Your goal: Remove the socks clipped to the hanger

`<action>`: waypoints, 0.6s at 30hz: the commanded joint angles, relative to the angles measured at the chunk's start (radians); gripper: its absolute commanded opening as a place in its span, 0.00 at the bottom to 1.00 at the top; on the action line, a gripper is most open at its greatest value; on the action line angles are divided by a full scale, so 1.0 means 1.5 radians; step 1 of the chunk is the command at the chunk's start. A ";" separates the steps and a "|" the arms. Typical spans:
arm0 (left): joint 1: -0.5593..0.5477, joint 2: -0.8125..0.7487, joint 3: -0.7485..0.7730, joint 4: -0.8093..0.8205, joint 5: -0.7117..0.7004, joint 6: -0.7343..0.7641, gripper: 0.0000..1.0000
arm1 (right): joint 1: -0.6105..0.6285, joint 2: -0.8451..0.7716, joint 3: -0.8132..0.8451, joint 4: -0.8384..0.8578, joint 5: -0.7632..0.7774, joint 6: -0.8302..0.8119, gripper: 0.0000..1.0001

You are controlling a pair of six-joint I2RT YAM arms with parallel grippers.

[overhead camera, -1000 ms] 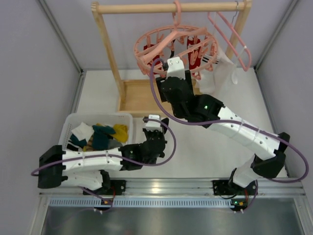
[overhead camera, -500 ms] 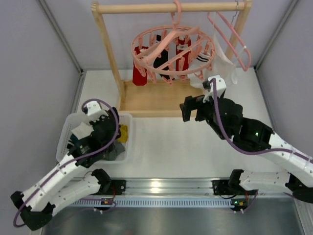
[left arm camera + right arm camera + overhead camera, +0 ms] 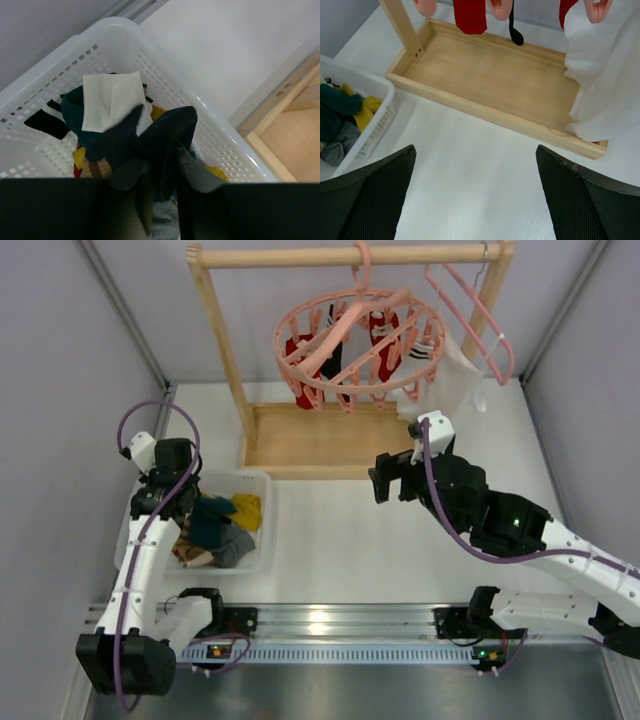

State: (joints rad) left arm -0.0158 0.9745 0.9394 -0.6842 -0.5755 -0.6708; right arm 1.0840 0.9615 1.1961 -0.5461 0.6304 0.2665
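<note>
Clenching a dark sock (image 3: 167, 132) in the left pincer (image 3: 160, 165), poised above the white basket (image 3: 240, 150). Splayed wide and empty: the right pincer (image 3: 395, 472), high over the surface (image 3: 485, 165) near the wooden tray (image 3: 490, 80). Left to free: red, black and striped socks (image 3: 297, 352) clipped on the hanger (image 3: 350, 330) overhead. Likely light, limp, easily stretched; best pinched mid-body just below a clip, then tugged straight down.

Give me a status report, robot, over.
Left gripper shut on dark sock over basket. Right gripper open, empty, short of hanger. Red, black socks clipped on. White bag hangs close beside.
</note>
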 commanded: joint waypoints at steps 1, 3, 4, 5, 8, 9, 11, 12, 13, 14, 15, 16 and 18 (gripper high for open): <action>0.005 -0.027 -0.010 -0.005 0.019 -0.006 0.29 | -0.009 -0.021 -0.018 0.013 0.015 0.013 0.99; 0.006 -0.040 -0.021 -0.006 0.015 -0.006 0.65 | -0.012 -0.028 -0.026 0.013 0.016 0.015 0.99; 0.005 -0.055 -0.024 -0.007 0.015 -0.004 0.77 | -0.017 -0.029 -0.029 0.013 0.020 0.019 0.99; 0.005 -0.067 -0.027 -0.006 0.015 -0.004 0.96 | -0.021 -0.032 -0.036 0.012 0.018 0.023 0.99; 0.006 -0.112 -0.026 -0.006 0.051 0.020 0.98 | -0.048 -0.040 -0.051 0.010 0.001 0.032 0.99; 0.005 -0.123 -0.020 -0.007 0.073 0.026 0.98 | -0.054 -0.042 -0.056 0.012 -0.005 0.033 0.99; 0.005 -0.152 -0.011 -0.005 0.173 0.038 0.98 | -0.073 -0.052 -0.071 0.016 -0.019 0.036 0.99; 0.006 -0.159 0.001 -0.004 0.209 0.039 0.98 | -0.078 -0.055 -0.077 0.021 -0.024 0.037 0.99; 0.005 -0.166 0.006 0.003 0.296 0.045 0.98 | -0.087 -0.061 -0.091 0.025 -0.034 0.040 0.99; 0.005 -0.169 0.019 0.005 0.332 0.047 0.98 | -0.094 -0.068 -0.098 0.027 -0.038 0.043 1.00; 0.005 -0.167 0.027 0.005 0.363 0.051 0.98 | -0.099 -0.072 -0.105 0.031 -0.043 0.045 0.99; 0.006 -0.167 0.035 0.004 0.405 0.051 0.98 | -0.111 -0.075 -0.122 0.033 -0.055 0.049 0.99; 0.001 -0.172 0.056 0.013 0.470 0.051 0.98 | -0.124 -0.085 -0.141 0.044 -0.068 0.055 0.99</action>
State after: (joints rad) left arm -0.0120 0.7238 0.9577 -0.7044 -0.1184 -0.6201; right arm 0.9279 0.8600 1.0126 -0.5373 0.5762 0.3199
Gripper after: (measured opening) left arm 0.982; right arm 0.993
